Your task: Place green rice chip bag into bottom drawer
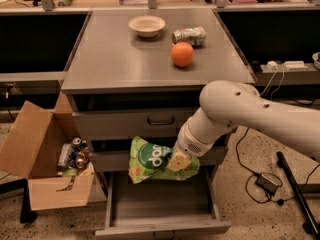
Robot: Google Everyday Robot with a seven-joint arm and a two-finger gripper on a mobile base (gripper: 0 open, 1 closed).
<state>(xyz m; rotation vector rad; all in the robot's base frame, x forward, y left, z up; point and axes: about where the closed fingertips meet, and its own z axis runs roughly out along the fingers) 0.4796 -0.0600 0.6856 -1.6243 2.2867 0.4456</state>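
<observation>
The green rice chip bag (150, 159), bright green with a round dark logo and white lettering, hangs in the air in front of the cabinet. My gripper (179, 160) is shut on its right part. The white arm reaches in from the right. The bag is just above the back of the bottom drawer (162, 219), which is pulled out, its shallow gray tray open to view. The bag does not touch the tray.
On the cabinet top (115, 59) stand a white bowl (146, 25), an orange (182, 54) and a crushed silver can (189, 35). Two upper drawers are shut. An open cardboard box (47, 164) with cans stands on the floor at left. Cables and a power brick (267, 184) lie at right.
</observation>
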